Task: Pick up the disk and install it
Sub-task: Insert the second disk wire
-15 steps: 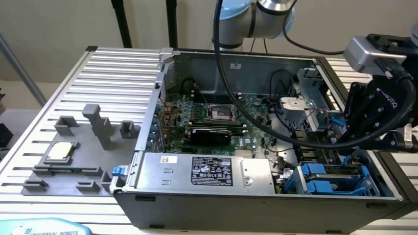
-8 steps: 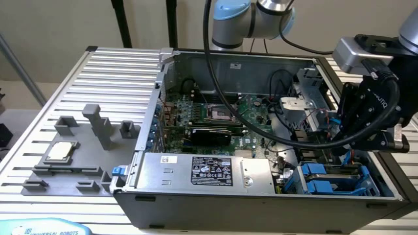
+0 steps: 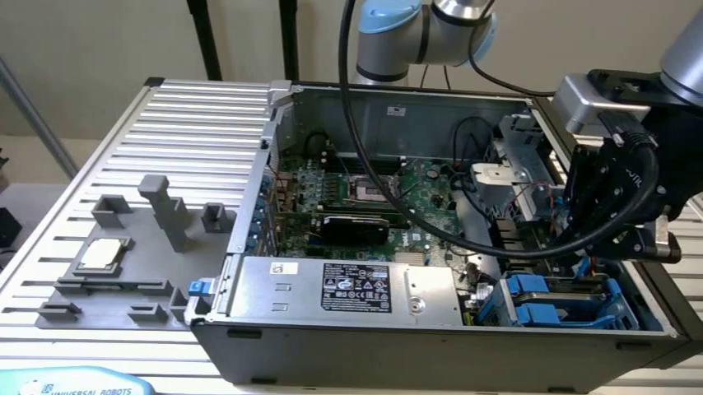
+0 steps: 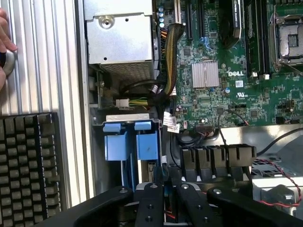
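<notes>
**Disk held edge-on over the drive bay: a snag on cables or a skewed entry is to be feared**

The gripper (image 4: 164, 195) is seen with fingers drawn close, apparently clamped on a thin blue edge taken to be the disk (image 4: 163, 178). The arm is hung over the open computer case (image 3: 439, 350), wrist pointed down into it. Just ahead of the fingers the blue bay tabs (image 4: 130, 142) are seen, with loose cables (image 4: 142, 97) beyond. If tilted, the disk could be jammed against the tabs or slipped from so narrow a hold.
</notes>
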Available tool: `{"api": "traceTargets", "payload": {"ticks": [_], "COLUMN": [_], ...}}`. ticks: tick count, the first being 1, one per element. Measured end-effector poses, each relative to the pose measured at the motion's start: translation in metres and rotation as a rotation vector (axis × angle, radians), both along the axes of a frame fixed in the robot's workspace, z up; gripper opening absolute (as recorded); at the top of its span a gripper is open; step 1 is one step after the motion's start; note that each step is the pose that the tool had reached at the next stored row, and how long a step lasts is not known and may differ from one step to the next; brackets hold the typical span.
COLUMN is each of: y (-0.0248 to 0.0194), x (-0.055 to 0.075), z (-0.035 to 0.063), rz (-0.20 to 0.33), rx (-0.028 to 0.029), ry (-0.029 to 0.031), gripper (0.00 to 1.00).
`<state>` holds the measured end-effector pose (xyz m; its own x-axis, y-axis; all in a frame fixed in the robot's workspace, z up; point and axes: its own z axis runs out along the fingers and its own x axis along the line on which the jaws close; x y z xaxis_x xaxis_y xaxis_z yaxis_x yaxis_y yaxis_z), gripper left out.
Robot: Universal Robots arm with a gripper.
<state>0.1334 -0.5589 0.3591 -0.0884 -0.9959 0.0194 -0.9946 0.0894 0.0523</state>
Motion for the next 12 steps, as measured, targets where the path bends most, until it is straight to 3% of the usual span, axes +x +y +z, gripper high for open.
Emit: {"api": "traceTargets", "payload": {"ticks": [7,12], "y": [-0.0019,-0.0064], "x": [0.0,0.0003], "z": [-0.0048,-0.0068], "rz": [0.001,0.002], "rx": [-0.0019,-0.002], "ry": [-0.0032,-0.0036], "gripper": [0.16,0.16]}}
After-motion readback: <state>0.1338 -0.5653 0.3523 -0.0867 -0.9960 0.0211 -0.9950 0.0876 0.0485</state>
